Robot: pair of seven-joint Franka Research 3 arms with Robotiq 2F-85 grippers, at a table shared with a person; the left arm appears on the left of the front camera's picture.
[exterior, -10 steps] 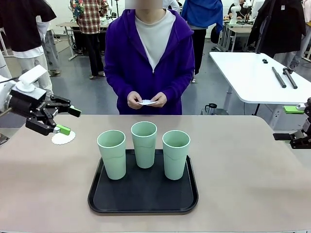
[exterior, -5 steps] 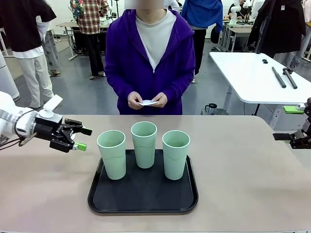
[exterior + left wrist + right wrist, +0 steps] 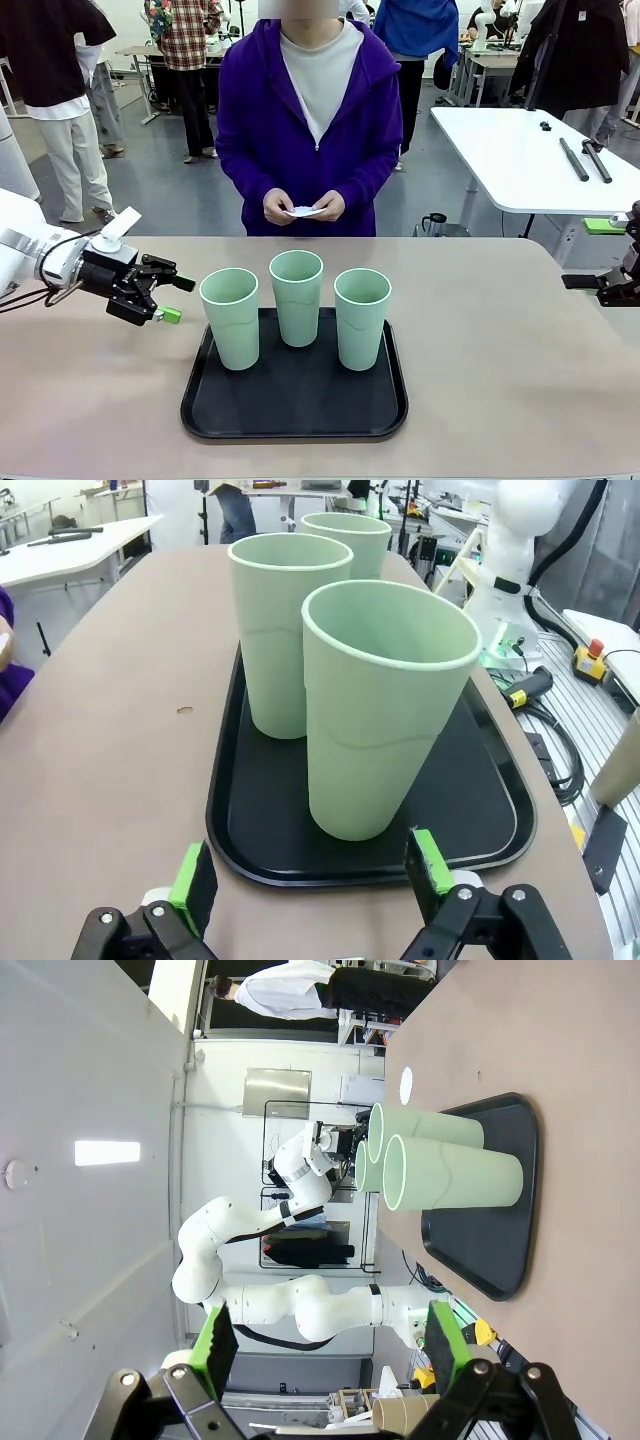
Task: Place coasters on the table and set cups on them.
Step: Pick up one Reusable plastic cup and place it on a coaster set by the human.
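- My left claw (image 3: 177, 300) has swung in from well left of the tray (image 3: 295, 425) to just beside its left edge. Fingers are spread wide and empty, aimed at the left cup (image 3: 230, 318).
- My right claw (image 3: 590, 288) hasn't moved: well right of the tray, wide, empty.
- All three cups (image 3: 297, 297) are still upright on the tray. The person's hands (image 3: 277, 208) behind the tray still hold a coaster (image 3: 303, 211).
- Left wrist view: the left cup stands straight ahead between my green pads (image 3: 195, 875), untouched.
- Right wrist view: a small white round thing lies on the table (image 3: 560, 1050) past the tray on my left arm's side. It looks like a second coaster (image 3: 406, 1084), but it's too small to be sure.
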